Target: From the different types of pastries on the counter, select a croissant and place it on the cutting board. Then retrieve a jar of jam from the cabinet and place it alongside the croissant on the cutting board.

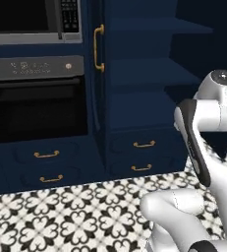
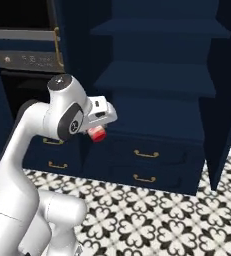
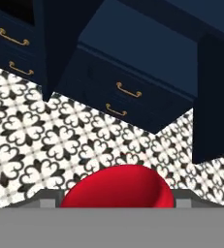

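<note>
Jaws (image 2: pixel 98 134) clenched on a red-lidded jam jar (image 2: pixel 97 134), held up in the air in front of the open navy cabinet (image 2: pixel 159 75). In the hand view the jar's red lid (image 3: pixel 117 188) sits between the fingertips, above the patterned floor tiles (image 3: pixel 45 145). Two brass-handled drawers (image 2: pixel 146 165) lie below the shelves. Oven (image 1: pixel 36 106) to the left.

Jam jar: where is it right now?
The jam jar is held in the gripper, in front of the open cabinet, above the drawers; the hand view shows its red lid.
</note>
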Available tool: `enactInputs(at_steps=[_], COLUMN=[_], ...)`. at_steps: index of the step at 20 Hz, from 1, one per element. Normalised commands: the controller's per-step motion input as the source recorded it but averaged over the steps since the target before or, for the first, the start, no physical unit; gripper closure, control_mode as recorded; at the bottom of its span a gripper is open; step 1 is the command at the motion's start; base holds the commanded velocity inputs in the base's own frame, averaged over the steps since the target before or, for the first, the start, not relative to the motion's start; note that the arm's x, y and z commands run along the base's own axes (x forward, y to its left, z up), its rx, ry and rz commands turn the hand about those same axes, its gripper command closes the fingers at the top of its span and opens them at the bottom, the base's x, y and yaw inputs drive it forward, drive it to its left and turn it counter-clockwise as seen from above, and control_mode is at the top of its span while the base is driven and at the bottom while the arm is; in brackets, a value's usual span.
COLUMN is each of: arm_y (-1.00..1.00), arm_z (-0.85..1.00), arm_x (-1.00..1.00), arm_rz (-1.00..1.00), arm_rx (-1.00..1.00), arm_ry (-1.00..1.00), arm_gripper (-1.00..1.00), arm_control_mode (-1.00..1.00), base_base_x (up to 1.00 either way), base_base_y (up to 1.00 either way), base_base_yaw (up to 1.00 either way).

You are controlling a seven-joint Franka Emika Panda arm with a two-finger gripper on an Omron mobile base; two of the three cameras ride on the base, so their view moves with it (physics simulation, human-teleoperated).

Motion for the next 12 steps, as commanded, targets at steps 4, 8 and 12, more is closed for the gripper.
enactInputs(at_steps=[4,8,12], arm_y=[0.0,0.0,0.0], arm_z=[0.0,0.0,0.0], arm_x=[0.0,0.0,0.0], arm_rz=[0.0,0.0,0.0], arm_rx=[0.0,0.0,0.0], arm_ry=[0.0,0.0,0.0], arm_gripper=[1.0,1.0,1.0], arm_control_mode=[1.0,1.0,1.0], base_base_x=[-0.85,-0.87,-0.81], base_base_y=[0.46,0.95,0.87], base_base_yaw=[-0.27,0.18,0.4])
